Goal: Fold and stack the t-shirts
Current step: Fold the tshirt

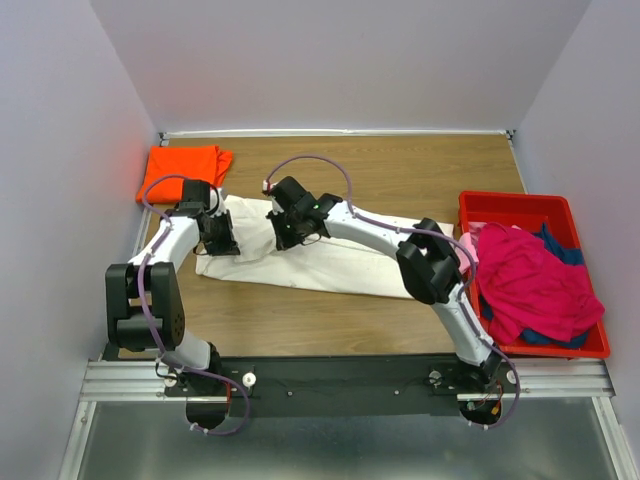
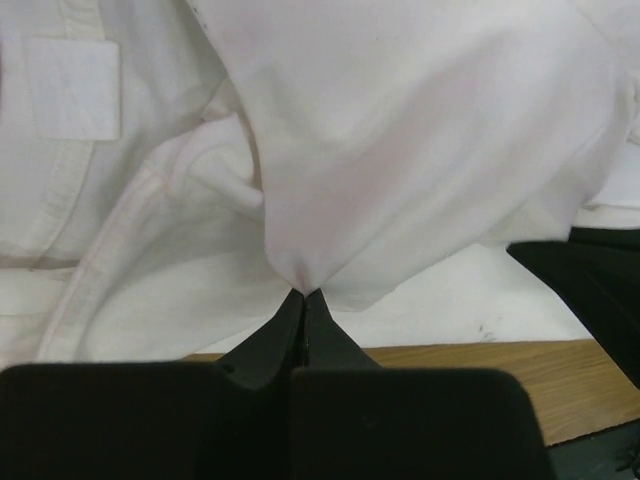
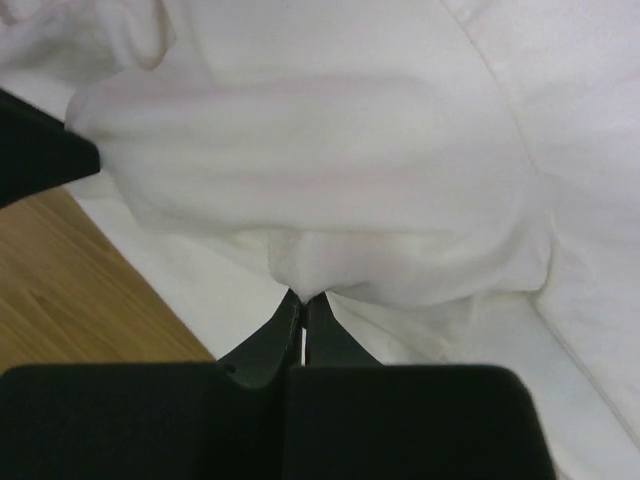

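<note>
White shirt lies across centre of desk. Left fingers and right fingers both clenched on pinched cloth. Light, floppy, will sag; hems or edges look like the best hold.

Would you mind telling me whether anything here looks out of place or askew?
Nothing looks damaged or spilled. The only untidy spot is the magenta shirt, heaped in the red bin and drooping over its rim toward the table's middle. The white shirt is bunched where the left pincer and right pincer pinch it.
</note>
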`<state>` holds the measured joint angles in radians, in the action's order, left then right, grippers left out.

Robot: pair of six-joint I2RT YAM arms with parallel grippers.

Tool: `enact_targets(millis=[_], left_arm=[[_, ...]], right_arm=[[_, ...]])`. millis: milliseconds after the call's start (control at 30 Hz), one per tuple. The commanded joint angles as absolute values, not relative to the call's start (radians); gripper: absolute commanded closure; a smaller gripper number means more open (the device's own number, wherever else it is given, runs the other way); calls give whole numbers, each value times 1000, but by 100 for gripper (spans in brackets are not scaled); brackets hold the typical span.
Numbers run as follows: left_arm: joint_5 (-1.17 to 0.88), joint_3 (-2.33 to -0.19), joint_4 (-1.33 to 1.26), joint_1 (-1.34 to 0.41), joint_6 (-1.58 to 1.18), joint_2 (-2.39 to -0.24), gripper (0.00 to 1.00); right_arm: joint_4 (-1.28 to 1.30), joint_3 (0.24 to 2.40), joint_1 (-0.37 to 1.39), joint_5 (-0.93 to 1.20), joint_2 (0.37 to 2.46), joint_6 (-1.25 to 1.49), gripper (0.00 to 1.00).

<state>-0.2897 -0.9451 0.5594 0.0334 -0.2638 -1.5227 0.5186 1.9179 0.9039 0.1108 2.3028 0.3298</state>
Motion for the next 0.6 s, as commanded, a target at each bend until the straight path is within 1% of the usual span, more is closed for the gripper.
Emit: enact_targets(millis=[0,300,567], left_arm=[[-248,-995,607,46,-252,-1519,100],[-244,-1069,687,45,-230,-1558,100],[-219,-1092,745,46,-201,-1592,100]], right_arm=[[590,1893,897,147,2218,281,100],[696,1852,897,192,2191,235,100],[761,1829,899,215,2187,210,99]])
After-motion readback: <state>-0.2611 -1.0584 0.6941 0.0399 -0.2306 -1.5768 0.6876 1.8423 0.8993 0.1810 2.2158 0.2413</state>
